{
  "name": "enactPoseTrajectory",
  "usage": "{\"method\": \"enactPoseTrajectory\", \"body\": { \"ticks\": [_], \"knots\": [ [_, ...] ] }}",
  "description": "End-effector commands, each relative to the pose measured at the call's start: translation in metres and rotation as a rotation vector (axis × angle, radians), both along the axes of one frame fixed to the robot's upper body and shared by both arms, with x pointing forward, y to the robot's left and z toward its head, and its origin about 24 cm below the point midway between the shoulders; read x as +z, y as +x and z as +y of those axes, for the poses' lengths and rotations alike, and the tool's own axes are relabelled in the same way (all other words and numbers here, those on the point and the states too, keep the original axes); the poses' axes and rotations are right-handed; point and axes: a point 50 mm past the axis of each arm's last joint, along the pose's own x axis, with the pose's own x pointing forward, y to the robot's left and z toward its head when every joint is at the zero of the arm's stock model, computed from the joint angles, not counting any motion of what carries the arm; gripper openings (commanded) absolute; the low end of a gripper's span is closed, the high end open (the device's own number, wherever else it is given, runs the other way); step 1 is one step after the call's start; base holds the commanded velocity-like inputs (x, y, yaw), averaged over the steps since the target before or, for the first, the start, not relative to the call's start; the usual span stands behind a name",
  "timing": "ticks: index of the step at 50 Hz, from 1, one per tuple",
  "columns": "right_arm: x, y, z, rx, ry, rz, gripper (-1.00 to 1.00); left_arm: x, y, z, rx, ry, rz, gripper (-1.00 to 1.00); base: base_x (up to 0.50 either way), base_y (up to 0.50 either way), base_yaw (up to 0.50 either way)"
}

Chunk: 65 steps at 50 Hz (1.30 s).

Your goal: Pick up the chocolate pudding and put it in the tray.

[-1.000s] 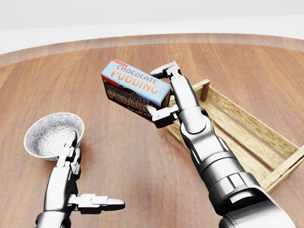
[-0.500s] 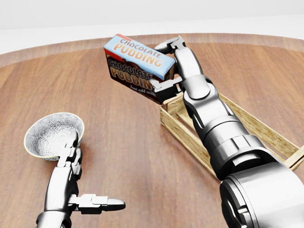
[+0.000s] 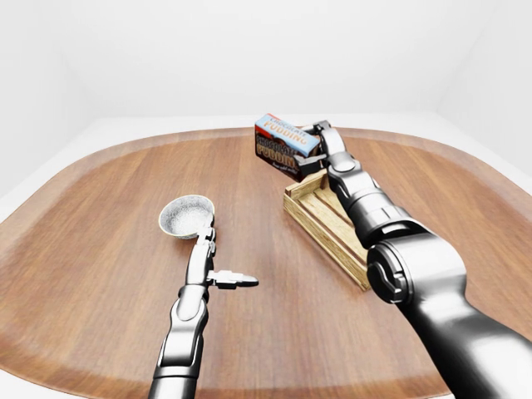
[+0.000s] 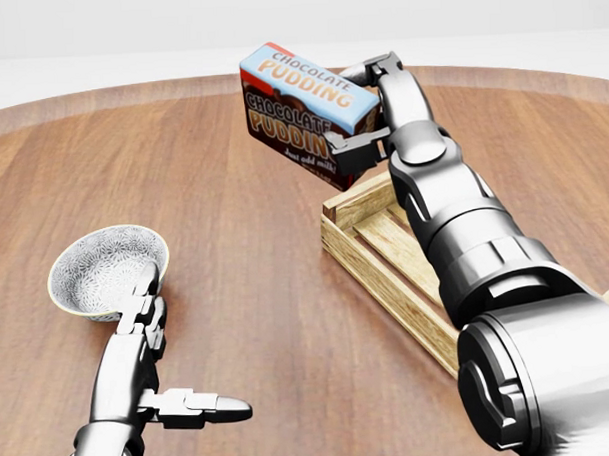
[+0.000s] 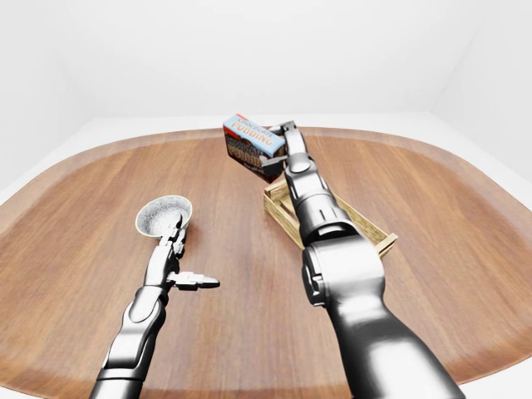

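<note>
Carrying the chocolate pudding [image 4: 307,112] clamped in your right robot hand [image 4: 365,111], you've lifted it higher, now airborne above the tray [image 4: 386,255]'s top-left corner, so lowering comes next; left robot hand [image 4: 160,378] idles, fingers apart, beside the bowl [image 4: 98,270].

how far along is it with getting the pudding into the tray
Done: the chocolate pudding box is picked up, clear of the table, with the right hand fingers closed round its end. In hand: the box is held tilted in the air near the upper-left end of the wooden tray. Left: lowering it into the tray and letting go. The left hand is open, beside the bowl.
</note>
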Motion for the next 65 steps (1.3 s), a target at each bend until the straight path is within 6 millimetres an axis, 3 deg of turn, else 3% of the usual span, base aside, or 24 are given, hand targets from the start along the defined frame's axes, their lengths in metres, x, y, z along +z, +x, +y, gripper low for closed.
{"method": "enactPoseTrajectory", "body": {
  "ticks": [1,48,65],
  "knots": [
    [0.005,0.001,-0.016,-0.074,-0.04,-0.026,-1.0,0.0,0.0,0.001,0.0,-0.003,0.002,1.0,0.0,0.0,0.0],
    [-0.024,-0.008,-0.079,-0.196,-0.095,0.054,-1.0,-0.001,0.001,0.0,0.002,-0.006,0.01,1.0,0.0,0.0,0.0],
    [-0.051,-0.018,-0.094,-0.243,-0.072,0.119,-1.0,-0.001,0.001,0.001,0.003,-0.004,0.008,1.0,0.0,0.0,0.0]
  ]
}}
